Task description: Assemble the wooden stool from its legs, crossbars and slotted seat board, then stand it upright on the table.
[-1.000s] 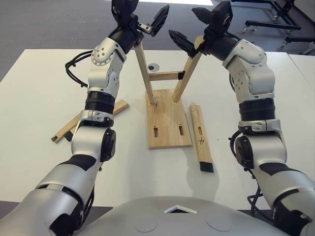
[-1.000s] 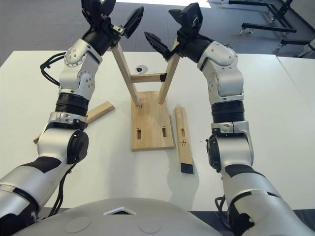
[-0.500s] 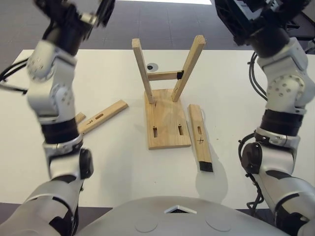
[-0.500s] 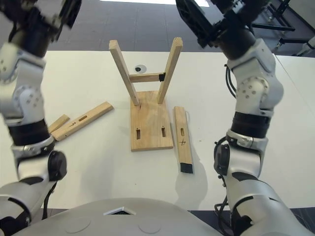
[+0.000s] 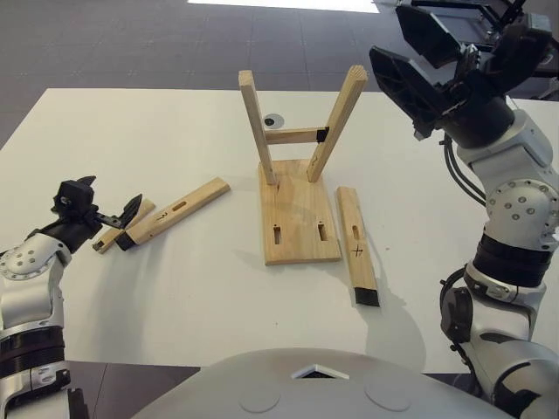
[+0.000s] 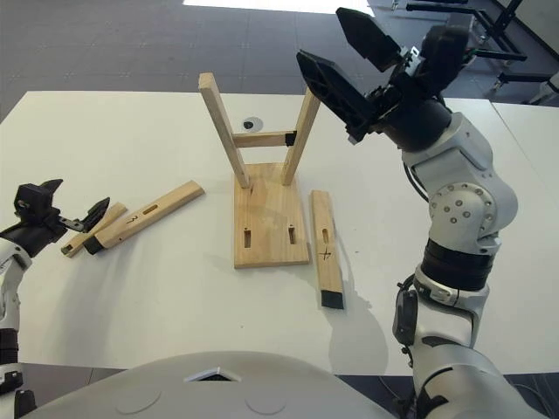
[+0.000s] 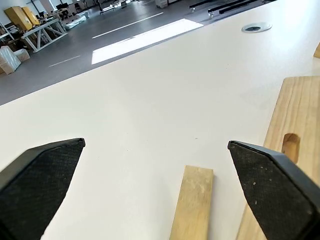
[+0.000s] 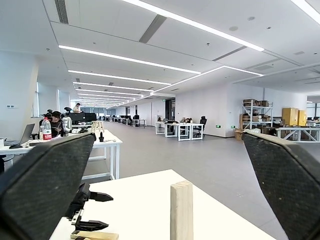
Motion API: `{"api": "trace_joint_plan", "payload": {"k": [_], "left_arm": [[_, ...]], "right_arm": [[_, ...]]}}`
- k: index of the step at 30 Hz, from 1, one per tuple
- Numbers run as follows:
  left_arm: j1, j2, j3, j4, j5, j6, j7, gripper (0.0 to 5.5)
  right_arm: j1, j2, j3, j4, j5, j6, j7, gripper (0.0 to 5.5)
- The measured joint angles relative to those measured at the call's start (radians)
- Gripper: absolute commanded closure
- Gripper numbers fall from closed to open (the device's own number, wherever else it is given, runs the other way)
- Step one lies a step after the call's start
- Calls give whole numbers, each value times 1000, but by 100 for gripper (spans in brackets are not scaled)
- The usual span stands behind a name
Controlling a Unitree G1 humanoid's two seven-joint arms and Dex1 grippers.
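Your left gripper [image 5: 100, 202] sits low, jaws wide, lined up on the short crossbar [image 7: 192, 205], seemingly to grab it, while your right gripper [image 5: 387, 30] hovers wide open beside the standing legs [image 5: 258, 127], clear of them.

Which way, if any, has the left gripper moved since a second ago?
Yes: the left gripper dropped leftward, away from the seat board.

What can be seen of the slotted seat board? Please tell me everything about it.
The slotted seat board is a rectangular slab of light wood lying flat on the white table. Two empty slots show near its near edge. At its far end two legs stand in it, spreading outward, joined by a crossbar. A loose leg lies close along its right side.
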Motion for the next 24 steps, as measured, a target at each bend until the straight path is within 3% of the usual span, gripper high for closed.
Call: {"api": "trace_joint_plan", "payload": {"k": [7, 16, 24], "left_arm": [[-33, 40, -64, 97, 98, -30, 57, 26], [75, 135, -70, -74, -6, 108, -148, 26], [126, 209, -55, -165, -5, 226, -169, 26]], "right_arm": [[-17, 1, 1, 1, 39, 1, -22, 10], [-19, -15, 10, -10, 60, 3, -31, 10], [-19, -27, 40, -17, 41, 2, -35, 10]]}}
